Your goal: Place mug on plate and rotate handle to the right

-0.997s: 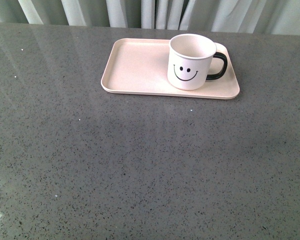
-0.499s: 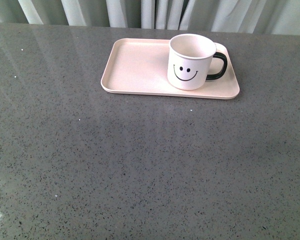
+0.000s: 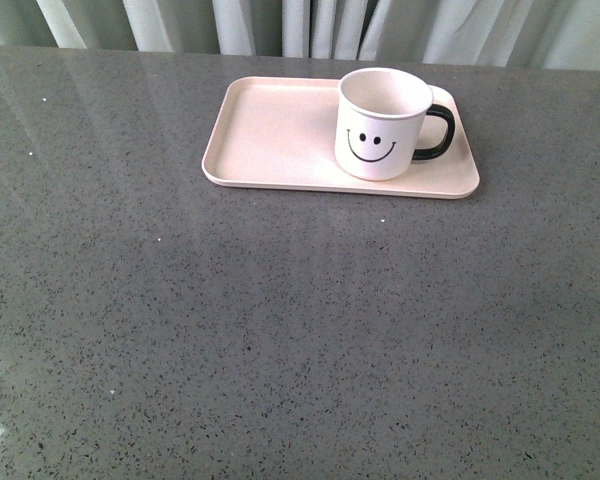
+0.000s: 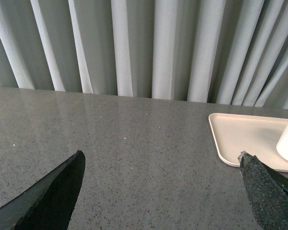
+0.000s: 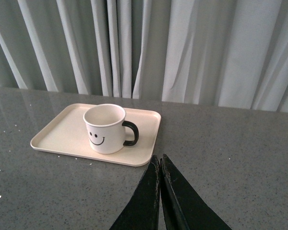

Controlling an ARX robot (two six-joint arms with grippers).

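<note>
A grey speckled surface (image 3: 280, 330) fills the front view, backed by pale pleated curtains (image 3: 310, 25). Toward its far side lies the plate (image 3: 270, 135), a flat pale pink rectangle with rounded corners and a low rim, its long side running left to right. The mug (image 3: 382, 125) stands upright on the right-hand part of the plate, white, with a black smiley face toward the camera and a cream interior. Its handle (image 3: 436, 133), a thick glossy black loop, points to the right.

Neither arm shows in the front view. In its wrist view the left gripper (image 4: 161, 191) stands wide open, its two dark fingers far apart, holding nothing above bare surface. The right gripper (image 5: 159, 165) has its fingers pressed together at the tips, empty, near the plate's corner and clear of the mug.
</note>
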